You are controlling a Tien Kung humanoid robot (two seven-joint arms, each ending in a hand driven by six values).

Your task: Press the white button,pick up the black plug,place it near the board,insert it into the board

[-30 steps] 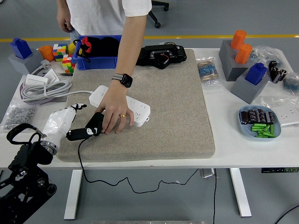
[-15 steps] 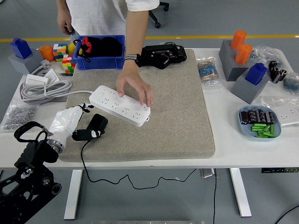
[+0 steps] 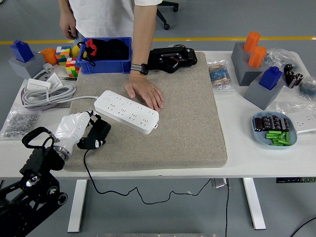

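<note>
Head view shows our left hand point(image 3: 74, 129) at the near-left corner of the grey mat point(image 3: 197, 128), fingers closed around the black plug point(image 3: 97, 134), whose cable point(image 3: 113, 185) hangs over the table edge. We hold the plug just short of the white power strip point(image 3: 127, 111), close to its left end but not touching it. Our right hand is out of sight. A person's hand point(image 3: 144, 92) lies flat on the mat against the strip's far side, seemingly steadying it. To do this step well, we should turn the prongs down, though we cannot see which way they face now, line them up over one socket, and press straight so the strip does not slide. We should watch the cable for snagging on the mat's edge.
</note>
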